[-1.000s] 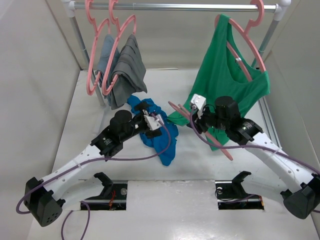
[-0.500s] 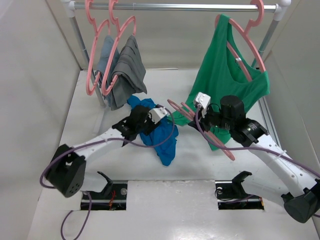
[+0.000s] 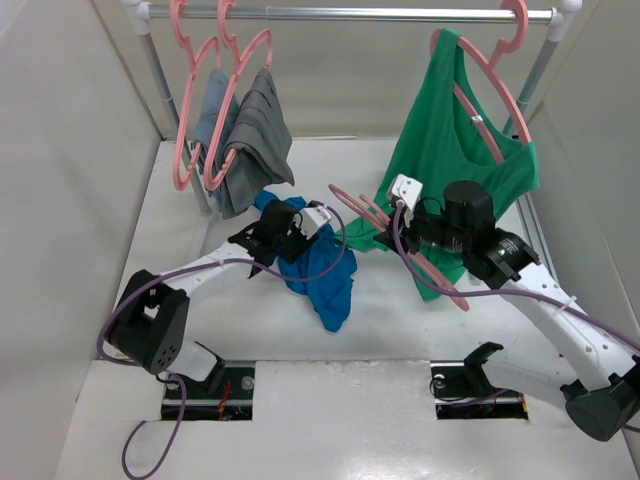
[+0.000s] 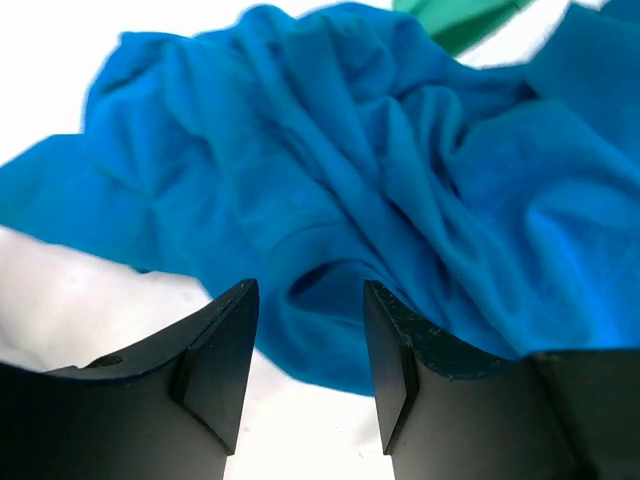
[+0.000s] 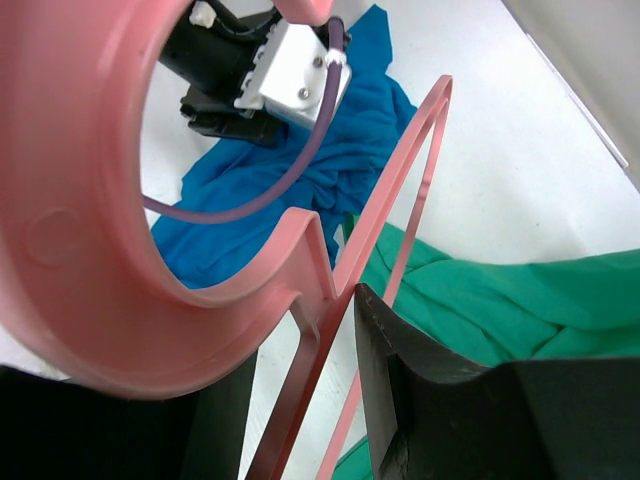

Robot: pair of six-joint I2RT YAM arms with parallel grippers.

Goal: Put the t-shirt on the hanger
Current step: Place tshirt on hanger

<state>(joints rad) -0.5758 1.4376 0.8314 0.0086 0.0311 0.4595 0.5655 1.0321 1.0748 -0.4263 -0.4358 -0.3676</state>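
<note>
Two hands at work, seen from overhead. Bright blue, soft cotton short-sleeved t-shirt (image 3: 325,285) lies crumpled on the white worktop (image 3: 250,335), just off centre toward 9 o'clock, and is on nothing yet. Left hand (image 4: 307,290) is down at the heap's 12 o'clock end. The wrist view shows its fingers partway together with a fold of blue cloth between the tips, so I read it as still closing on the t-shirt, not yet pinching it. Right hand (image 5: 300,345) is clamped on the pink plastic hanger with curved hook and open triangular frame (image 5: 305,250), gripping just below the hook. The hanger is held tilted in the air at 3 o'clock of the t-shirt, one shoulder tip pointing toward it, near but apart. Green sleeveless top (image 3: 450,150) hangs behind at 1 o'clock.

Step in hand, by my reading: securing cloth ahead of threading. The next move calls for lifting the fold to expose hem or neck, then steering the hanger's near shoulder inside — limp, bunched cloth may hide the opening.
</note>
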